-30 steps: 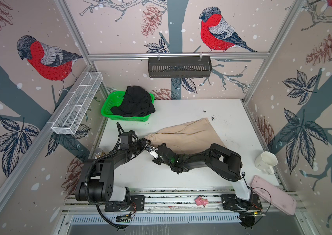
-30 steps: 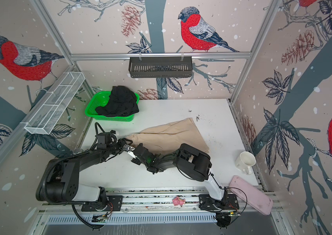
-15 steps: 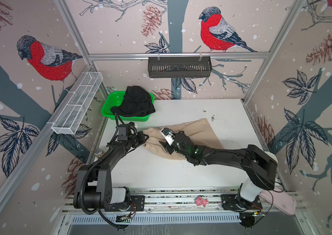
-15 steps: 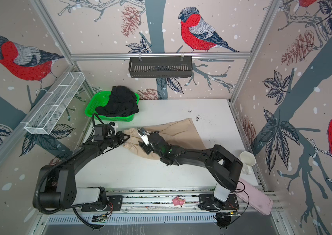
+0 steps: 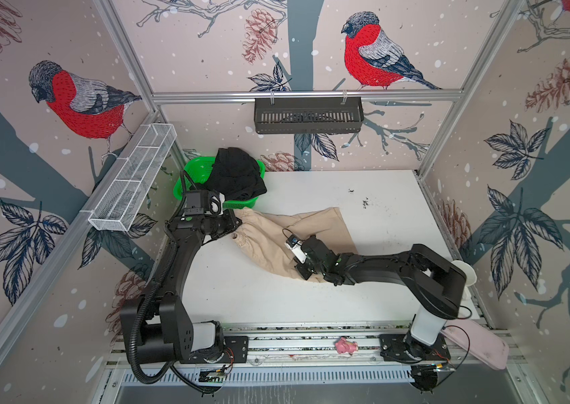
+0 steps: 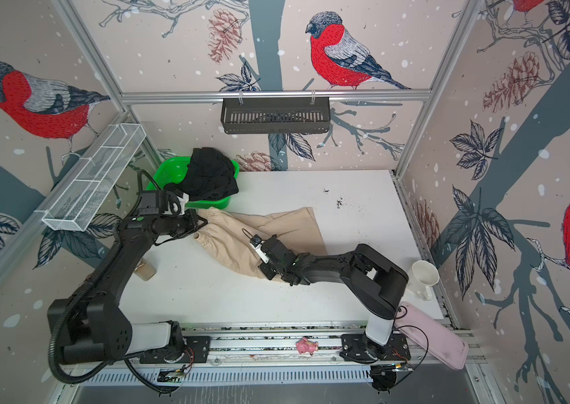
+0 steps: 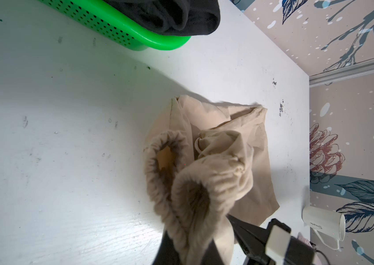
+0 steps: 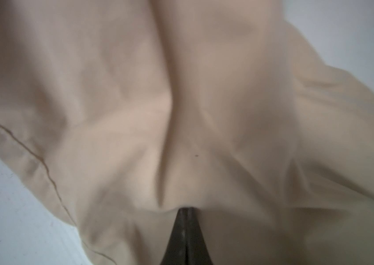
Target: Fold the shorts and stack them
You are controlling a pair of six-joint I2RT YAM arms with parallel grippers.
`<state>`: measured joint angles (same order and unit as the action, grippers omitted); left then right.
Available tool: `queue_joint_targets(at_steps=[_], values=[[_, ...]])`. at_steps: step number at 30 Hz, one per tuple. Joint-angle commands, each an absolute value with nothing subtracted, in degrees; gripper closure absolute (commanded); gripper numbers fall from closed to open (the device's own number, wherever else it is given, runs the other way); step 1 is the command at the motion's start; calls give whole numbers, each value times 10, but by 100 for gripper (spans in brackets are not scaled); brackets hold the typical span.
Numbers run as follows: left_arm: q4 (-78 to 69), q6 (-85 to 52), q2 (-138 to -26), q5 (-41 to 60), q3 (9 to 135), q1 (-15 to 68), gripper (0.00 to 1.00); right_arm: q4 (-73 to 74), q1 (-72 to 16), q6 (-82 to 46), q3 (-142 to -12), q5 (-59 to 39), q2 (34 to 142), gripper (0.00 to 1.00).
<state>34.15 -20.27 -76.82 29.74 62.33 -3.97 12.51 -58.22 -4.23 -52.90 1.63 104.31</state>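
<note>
**Both grippers clamped on the tan shorts, table centre**

The tan shorts (image 5: 269, 238) lie across the middle of the table (image 5: 241, 290), running from 10 o'clock to 4 o'clock, hem edge toward 2 o'clock. The left gripper (image 5: 236, 224) is closed on the gathered waistband at the 10 o'clock end, which is bunched and raised. The right gripper (image 8: 186, 212) has its jaws together, pinching a fold near the 5 o'clock edge of the cloth. The black shorts (image 5: 238, 175) sit heaped in the green basket (image 5: 199, 164) at 11 o'clock, draping over its rim, just beside the waistband. The mug (image 7: 323, 220) at the 4 o'clock table edge carries a cursive word, too small to read. Bare tabletop shows from 12 to 2 o'clock, with dark specks, and along 6 to 7 o'clock.
</note>
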Motion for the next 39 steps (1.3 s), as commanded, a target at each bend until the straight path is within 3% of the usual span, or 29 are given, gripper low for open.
queue_joint_targets(at_steps=[1, 5, 9, 14, 21, 30, 39], values=[[379, -183, -774, 300, 637, -40, 100, 147, -609, -43, -567, -45, 1089, 98], [398, -171, -779, 284, 660, -41, 100, 138, -621, -68, -607, -76, 1127, 97], [446, -140, -802, 244, 708, -50, 100, 104, -621, -90, -675, -128, 1123, 87], [493, -107, -831, 199, 758, -62, 100, 107, -591, -83, -723, -107, 1091, 81], [491, -101, -833, 203, 756, -62, 100, 75, -532, -53, -753, -86, 1124, 97], [508, -102, -812, 186, 778, -62, 100, 44, -542, -20, -776, -134, 1178, 98], [496, -109, -773, 214, 747, -62, 100, 45, -530, -27, -876, -78, 1253, 98]])
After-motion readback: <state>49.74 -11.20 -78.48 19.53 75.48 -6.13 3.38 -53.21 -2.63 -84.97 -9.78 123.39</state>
